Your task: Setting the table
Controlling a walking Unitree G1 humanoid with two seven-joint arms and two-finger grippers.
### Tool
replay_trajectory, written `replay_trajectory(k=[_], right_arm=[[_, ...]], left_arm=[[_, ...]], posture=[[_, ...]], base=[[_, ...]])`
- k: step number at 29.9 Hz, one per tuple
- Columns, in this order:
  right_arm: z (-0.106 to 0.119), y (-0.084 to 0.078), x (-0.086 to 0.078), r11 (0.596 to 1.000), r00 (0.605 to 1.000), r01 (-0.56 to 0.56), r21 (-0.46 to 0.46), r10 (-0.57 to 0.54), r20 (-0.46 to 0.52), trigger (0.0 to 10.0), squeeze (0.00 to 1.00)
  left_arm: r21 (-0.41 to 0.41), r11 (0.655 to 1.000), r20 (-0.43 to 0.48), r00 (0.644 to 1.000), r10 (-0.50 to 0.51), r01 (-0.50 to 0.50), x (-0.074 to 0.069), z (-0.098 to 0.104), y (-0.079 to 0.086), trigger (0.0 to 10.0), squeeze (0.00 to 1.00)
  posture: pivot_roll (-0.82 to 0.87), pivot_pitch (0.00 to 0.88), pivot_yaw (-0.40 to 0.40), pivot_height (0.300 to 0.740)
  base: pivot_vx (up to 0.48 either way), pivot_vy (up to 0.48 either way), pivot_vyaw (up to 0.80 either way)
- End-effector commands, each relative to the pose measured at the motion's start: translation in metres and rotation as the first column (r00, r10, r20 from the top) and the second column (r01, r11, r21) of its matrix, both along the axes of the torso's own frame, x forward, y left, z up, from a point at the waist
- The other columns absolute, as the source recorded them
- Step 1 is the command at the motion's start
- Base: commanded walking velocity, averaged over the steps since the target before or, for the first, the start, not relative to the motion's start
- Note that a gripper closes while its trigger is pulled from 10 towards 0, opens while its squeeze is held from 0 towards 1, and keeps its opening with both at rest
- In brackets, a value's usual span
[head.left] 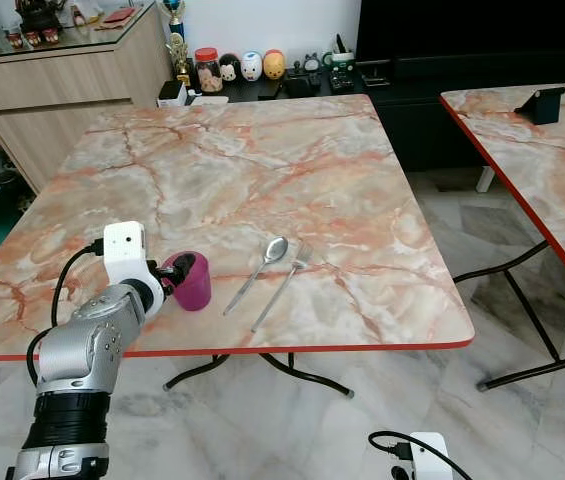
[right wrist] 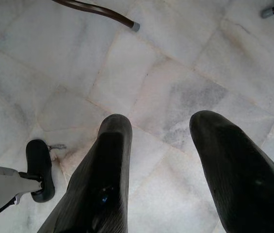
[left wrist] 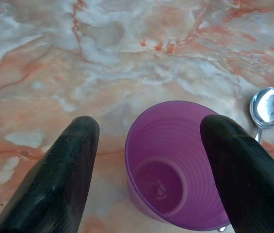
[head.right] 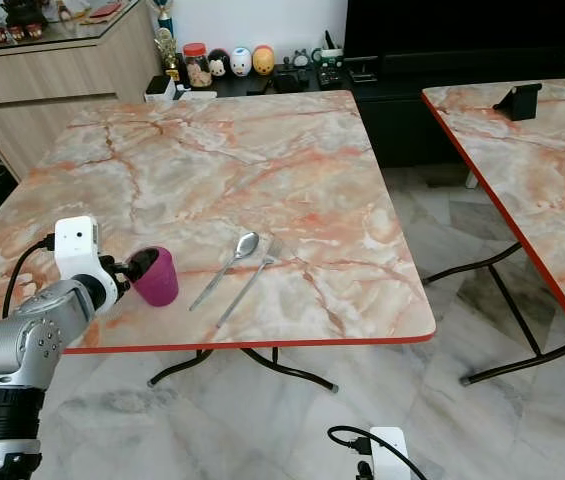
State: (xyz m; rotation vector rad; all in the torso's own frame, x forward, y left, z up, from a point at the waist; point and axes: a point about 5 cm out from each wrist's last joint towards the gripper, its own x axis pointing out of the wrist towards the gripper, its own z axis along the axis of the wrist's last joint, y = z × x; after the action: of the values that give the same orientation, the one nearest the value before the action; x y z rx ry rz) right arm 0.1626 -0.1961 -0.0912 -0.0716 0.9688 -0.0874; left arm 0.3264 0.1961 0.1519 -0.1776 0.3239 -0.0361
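A purple plastic cup [head.left: 194, 285] stands upright and empty near the front left of the marble-patterned table [head.left: 262, 160]. My left gripper [head.left: 177, 268] is at the cup's rim, open. In the left wrist view the two black fingers [left wrist: 69, 165] are apart, one outside the cup [left wrist: 175, 165] with a gap beside it and the other reaching over the cup's mouth. A spoon [head.left: 267, 258] and a fork [head.left: 284, 283] lie side by side just right of the cup. My right gripper [right wrist: 160, 120] hangs open above the floor, holding nothing.
A second marble table [head.left: 542, 170] stands to the right with a black object [head.left: 540, 103] on it. A wooden cabinet [head.left: 62, 90] and a low shelf of jars and figurines [head.left: 252, 68] stand behind. Black table legs [head.left: 302, 375] cross the tiled floor.
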Motion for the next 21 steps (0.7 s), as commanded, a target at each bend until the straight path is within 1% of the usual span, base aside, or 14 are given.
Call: replay_trajectory(k=[1, 8, 9, 12, 21], right_arm=[[-0.0011, 0.0019, -0.0017, 1.000, 1.000, 0.004, 0.005, -0.004, -0.008, 10.0, 0.00], [-0.0008, 0.0041, -0.0004, 1.000, 1.000, 0.001, 0.007, -0.001, -0.004, 10.0, 0.00], [-0.0008, 0.0057, 0.0002, 1.000, 1.000, -0.002, 0.008, 0.002, -0.002, 10.0, 0.00], [-0.0008, 0.0061, 0.0003, 1.000, 1.000, -0.004, 0.008, 0.004, -0.001, 10.0, 0.00], [-0.0009, 0.0066, 0.0001, 1.000, 1.000, -0.012, 0.009, 0.012, -0.003, 10.0, 0.00]], left_arm=[[0.026, 1.000, -0.031, 0.999, 0.019, -0.018, -0.0001, -0.0030, 0.0036, 10.0, 0.00], [0.047, 0.999, -0.049, 0.999, 0.020, -0.018, -0.0012, -0.0053, 0.0061, 10.0, 0.00], [0.066, 0.998, -0.066, 0.998, 0.026, -0.022, -0.0022, -0.0080, 0.0075, 10.0, 0.00], [0.076, 0.997, -0.072, 0.997, 0.029, -0.023, -0.0024, -0.0090, 0.0081, 10.0, 0.00], [0.061, 0.997, -0.077, 0.996, 0.052, -0.047, -0.0014, -0.0119, 0.0075, 10.0, 0.00]], posture=[[-0.04, 0.000, 0.067, 0.740], [-0.04, 0.000, 0.066, 0.740], [-0.04, 0.000, 0.065, 0.740], [-0.04, 0.000, 0.065, 0.740], [-0.04, 0.000, 0.065, 0.740]], base=[[0.000, 0.000, 0.00], [0.000, 0.000, 0.00], [0.000, 0.000, 0.00], [0.000, 0.000, 0.00], [0.000, 0.000, 0.00]])
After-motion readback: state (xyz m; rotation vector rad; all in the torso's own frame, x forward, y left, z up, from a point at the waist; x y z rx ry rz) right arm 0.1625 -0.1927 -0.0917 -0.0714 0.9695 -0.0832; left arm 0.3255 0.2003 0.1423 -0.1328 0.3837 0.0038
